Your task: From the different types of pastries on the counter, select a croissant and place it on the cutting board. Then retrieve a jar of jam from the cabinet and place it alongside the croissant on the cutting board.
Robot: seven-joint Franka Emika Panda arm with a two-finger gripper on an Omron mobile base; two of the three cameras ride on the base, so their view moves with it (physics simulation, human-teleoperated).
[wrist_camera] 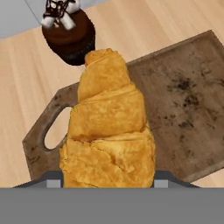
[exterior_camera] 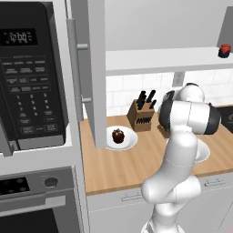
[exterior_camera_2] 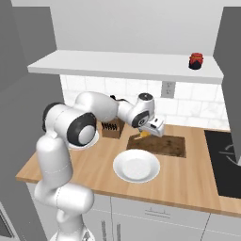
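End effector (exterior_camera_2: 143, 134) grips croissant (wrist_camera: 107, 131) above cutting board (wrist_camera: 183, 100); croissant hides fingertips, muffin (wrist_camera: 70, 37) partly.

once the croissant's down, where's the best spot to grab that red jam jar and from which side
Probably around its squat dark body, just under the red top, jaws level. The jar of jam stands upright near the right end of the cabinet shelf, close to the front edge, with open space before it, so come in horizontally from the front. The gripper is shut on the croissant over the cutting board.
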